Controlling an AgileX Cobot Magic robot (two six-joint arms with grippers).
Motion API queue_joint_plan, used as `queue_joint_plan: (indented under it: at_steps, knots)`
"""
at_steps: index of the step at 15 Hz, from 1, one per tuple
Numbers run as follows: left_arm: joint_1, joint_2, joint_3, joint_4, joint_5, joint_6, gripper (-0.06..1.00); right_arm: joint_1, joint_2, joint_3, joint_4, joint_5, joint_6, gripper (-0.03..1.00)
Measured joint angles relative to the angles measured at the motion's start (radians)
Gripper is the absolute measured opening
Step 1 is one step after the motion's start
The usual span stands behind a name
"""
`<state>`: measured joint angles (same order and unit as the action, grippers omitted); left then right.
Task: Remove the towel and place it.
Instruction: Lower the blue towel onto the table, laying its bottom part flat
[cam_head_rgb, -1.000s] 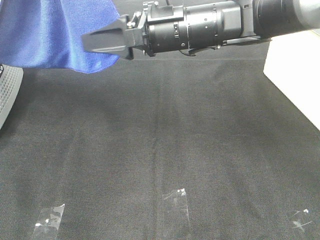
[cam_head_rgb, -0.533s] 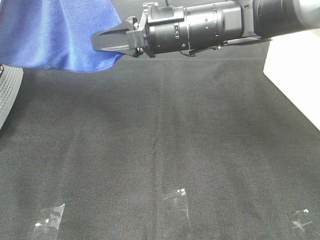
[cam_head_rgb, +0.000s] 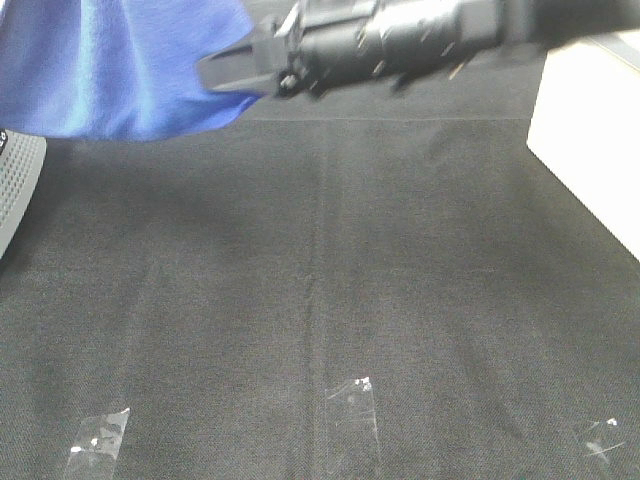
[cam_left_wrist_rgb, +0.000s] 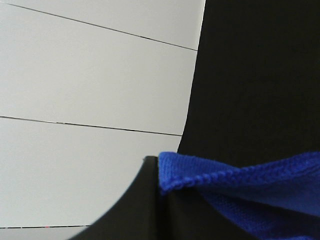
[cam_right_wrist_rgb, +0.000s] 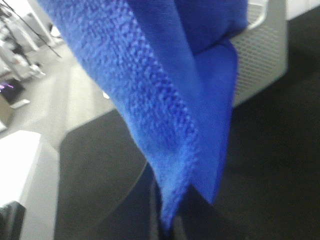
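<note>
Right gripper (cam_head_rgb: 232, 72) reaches across middle, clenched on towel (cam_head_rgb: 110, 70) at far-left top of my high view (arm looks blurry there). Right wrist cam shows blue fabric pinched between closed jaws. Left gripper (cam_left_wrist_rgb: 156, 172) is nipping stitched hem too, as far as I see. Towel hangs above black table cloth (cam_head_rgb: 320, 280), near grey perforated bin (cam_head_rgb: 15, 190).

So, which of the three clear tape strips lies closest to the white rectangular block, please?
The rightmost clear tape strip: it lies on the same side as the white rectangular block, while the middle strip and left strip lie farther off.
</note>
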<state>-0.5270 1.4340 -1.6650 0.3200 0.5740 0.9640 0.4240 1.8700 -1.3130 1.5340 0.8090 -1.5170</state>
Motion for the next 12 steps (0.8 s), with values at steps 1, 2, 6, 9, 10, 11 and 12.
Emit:
queue_joint_plan:
  at_steps: [1, 2, 6, 9, 10, 11, 12]
  knots:
    - [0.0, 0.0, 0.0, 0.0, 0.0, -0.038, 0.0, 0.0, -0.083, 0.0, -0.152, -0.076, 0.12, 0.01]
    - [0.0, 0.0, 0.0, 0.0, 0.0, -0.05, 0.0, 0.0, -0.12, -0.001, -0.232, -0.1, 0.194, 0.01]
    - [0.0, 0.001, 0.0, 0.0, -0.016, -0.07, 0.0, 0.0, -0.202, -0.109, -0.632, -0.134, 0.514, 0.01]
    - [0.0, 0.017, 0.0, 0.035, -0.13, -0.085, 0.0, 0.0, -0.207, -0.289, -0.988, -0.132, 0.824, 0.01]
    - [0.0, 0.028, 0.0, 0.042, -0.173, -0.089, 0.0, 0.0, -0.207, -0.347, -1.079, -0.128, 0.913, 0.01]
    - [0.0, 0.04, 0.0, 0.045, -0.219, -0.097, 0.0, 0.0, -0.207, -0.41, -1.166, -0.125, 0.983, 0.01]
    - [0.005, 0.051, 0.0, 0.046, -0.269, -0.102, 0.0, 0.0, -0.207, -0.469, -1.232, -0.115, 1.027, 0.01]
